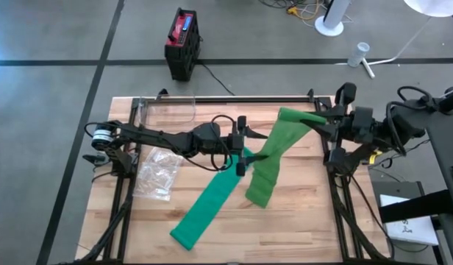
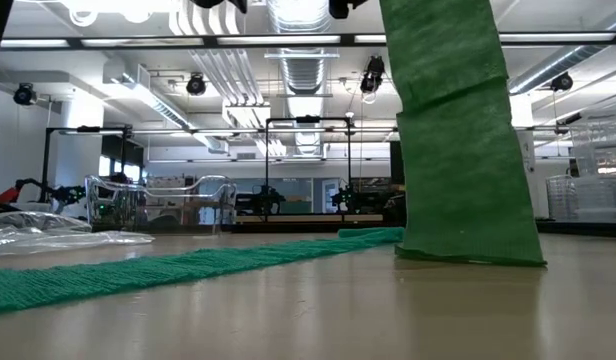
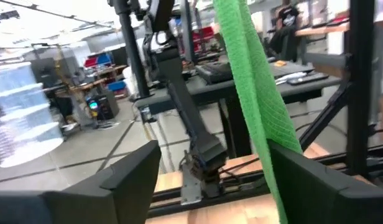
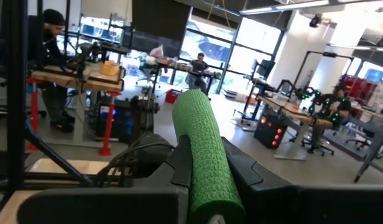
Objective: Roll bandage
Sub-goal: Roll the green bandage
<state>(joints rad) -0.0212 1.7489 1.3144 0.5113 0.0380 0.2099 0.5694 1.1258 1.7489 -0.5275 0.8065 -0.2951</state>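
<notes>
A long green bandage (image 1: 212, 206) lies as a strip on the wooden table, from the near left toward the middle. There it rises, its folded lower part (image 2: 468, 245) resting on the table, to my right gripper (image 1: 311, 121). That gripper is shut on the bandage's upper end, above the table's far right. My left gripper (image 1: 242, 147) is open at the table's middle. Its fingers stand on either side of the hanging bandage (image 3: 253, 93), which runs close to one finger (image 3: 316, 183). My right gripper pinches the bandage's upper end (image 4: 201, 143) between its two fingers, which come level from the table's right side. The cloth is bunched or rolled there into a thick ridge that stands out past the fingertips. The bandage hangs below, its lower fold (image 1: 262, 188) on the table.
A crumpled clear plastic bag (image 1: 157, 173) lies on the table's left, under the left arm. A clear plastic container (image 1: 164, 110) stands at the far left corner. A metal frame (image 1: 234, 99) runs round the table's edges. A red and black box (image 1: 182, 40) stands on the floor beyond.
</notes>
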